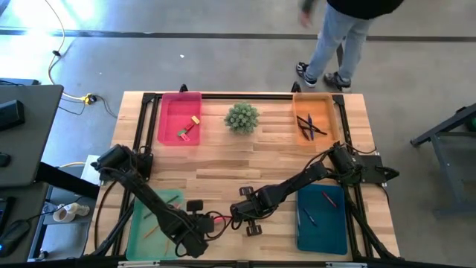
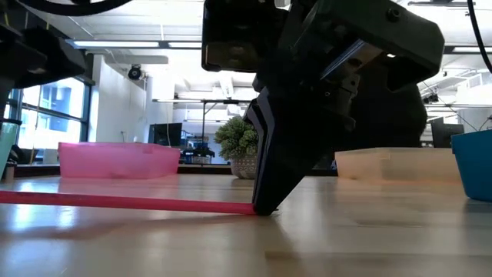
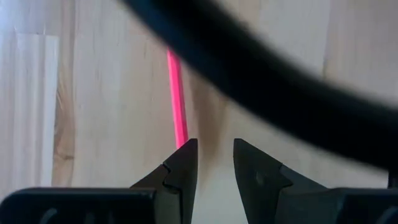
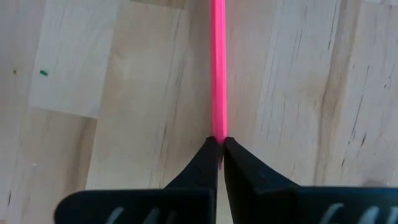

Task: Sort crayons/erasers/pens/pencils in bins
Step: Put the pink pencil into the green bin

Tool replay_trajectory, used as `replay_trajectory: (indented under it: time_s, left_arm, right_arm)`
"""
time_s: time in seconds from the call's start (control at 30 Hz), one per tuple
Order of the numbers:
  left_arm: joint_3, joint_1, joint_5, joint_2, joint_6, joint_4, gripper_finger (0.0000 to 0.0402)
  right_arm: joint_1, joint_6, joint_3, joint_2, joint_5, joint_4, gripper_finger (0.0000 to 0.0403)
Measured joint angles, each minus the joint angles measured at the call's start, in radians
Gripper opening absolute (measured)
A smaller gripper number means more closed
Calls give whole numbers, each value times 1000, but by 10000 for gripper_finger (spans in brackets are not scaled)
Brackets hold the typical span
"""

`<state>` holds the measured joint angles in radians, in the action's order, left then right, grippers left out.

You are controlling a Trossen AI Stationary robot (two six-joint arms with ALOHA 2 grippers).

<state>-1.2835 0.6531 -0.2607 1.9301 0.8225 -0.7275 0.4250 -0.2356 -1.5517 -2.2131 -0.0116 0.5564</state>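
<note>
A pink pencil (image 2: 123,201) slants up off the wooden table near its front edge, between the two arms. My right gripper (image 4: 219,146) is shut on the pencil's right end. My left gripper (image 3: 216,155) hovers open just left of it; the pencil (image 3: 177,93) runs on past one of its fingers, and nothing is between them. The pink bin (image 1: 180,119) holds erasers and the orange bin (image 1: 316,119) dark pens. The teal bin (image 1: 321,216) holds crayons and the green bin (image 1: 152,219) pencils. My right gripper pinches the pencil's right end (image 4: 217,134) between its two fingertips (image 2: 265,206). The fingers slant steeply down from the table's right side and lie in line with the pencil. The pencil rises off the table toward its left end.
A small potted plant (image 1: 242,117) stands at the far middle between the pink and orange bins. A person (image 1: 338,37) stands beyond the far edge. A dark blurred band (image 3: 280,93) crosses the left wrist view close to the lens.
</note>
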Motion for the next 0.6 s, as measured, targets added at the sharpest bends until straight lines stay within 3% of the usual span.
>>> replay_trajectory:
  time_s: [0.6]
  left_arm:
    - [0,-72,65,20,-101,4,90]
  right_arm:
    - [1,4,0,0,5,-3,0]
